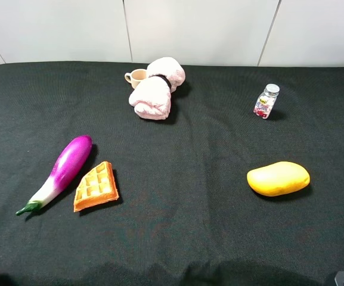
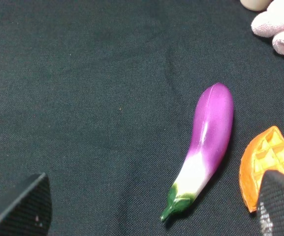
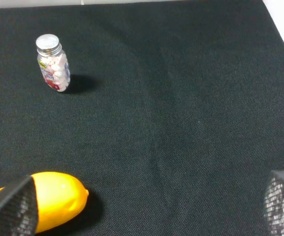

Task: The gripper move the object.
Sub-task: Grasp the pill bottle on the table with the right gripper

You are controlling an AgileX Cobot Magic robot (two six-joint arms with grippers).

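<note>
Dark woven cloth [image 1: 177,238] under small clear silver-capped jar [image 1: 266,102], perhaps glass, upright

Jar [image 1: 266,102], clear with a silver cap: one
Mango [image 1: 278,178], yellow: one
Eggplant [image 1: 64,170], purple: one
Waffle piece [image 1: 96,186], orange: one
Cup [image 1: 137,77], small and beige: one
Towel roll [image 1: 155,89], pink, bound by a dark band: one
Grippers: two, the left gripper [image 2: 150,209] and the right gripper [image 3: 146,206]
</note>
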